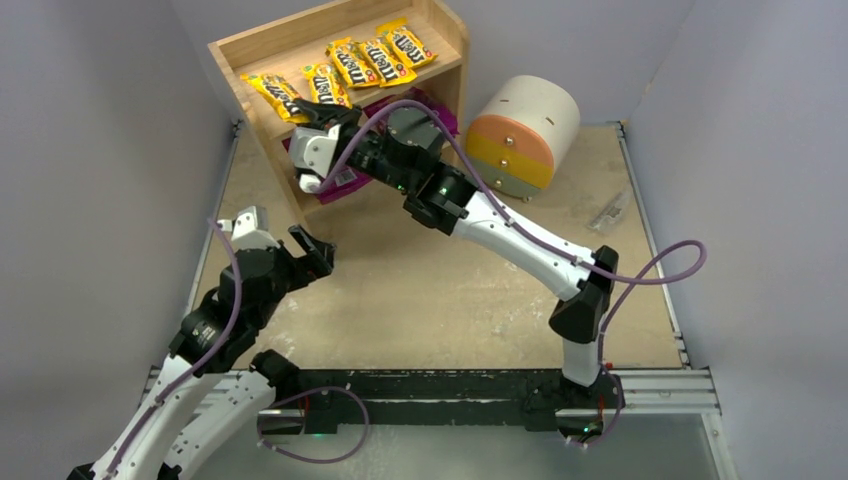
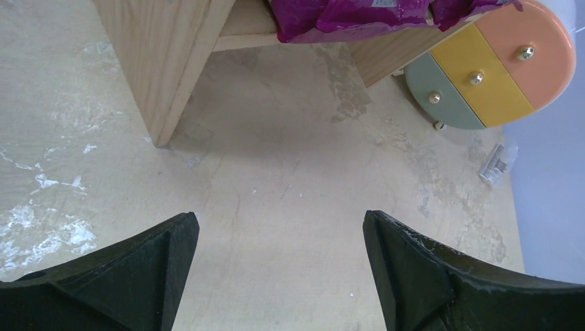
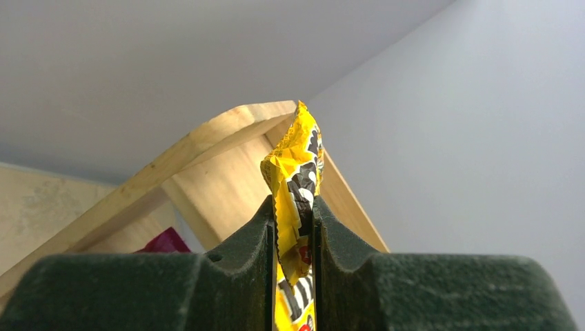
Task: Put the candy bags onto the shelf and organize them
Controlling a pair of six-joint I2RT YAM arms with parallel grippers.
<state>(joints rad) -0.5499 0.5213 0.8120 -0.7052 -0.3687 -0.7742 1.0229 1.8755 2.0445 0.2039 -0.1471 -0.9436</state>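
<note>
The wooden shelf (image 1: 232, 47) stands at the back left. Several yellow M&M's packets lie on its top tier, among them one at the left (image 1: 272, 94) and one at the right (image 1: 407, 42). My right gripper (image 1: 328, 113) is at the top tier's front edge, shut on the near end of the leftmost yellow packet (image 1: 324, 84). In the right wrist view that packet (image 3: 298, 158) stands up between the closed fingers (image 3: 255, 234), with the shelf (image 3: 207, 138) behind it. Magenta bags (image 1: 345, 184) lie on the lower tier, also seen in the left wrist view (image 2: 345, 14). My left gripper (image 1: 313, 250) is open and empty over bare table (image 2: 279, 217).
A round white drum (image 1: 525, 135) with orange, yellow and green drawers stands right of the shelf, also in the left wrist view (image 2: 497, 65). A small clear item (image 1: 610, 210) lies near the table's right edge. Grey walls enclose the table.
</note>
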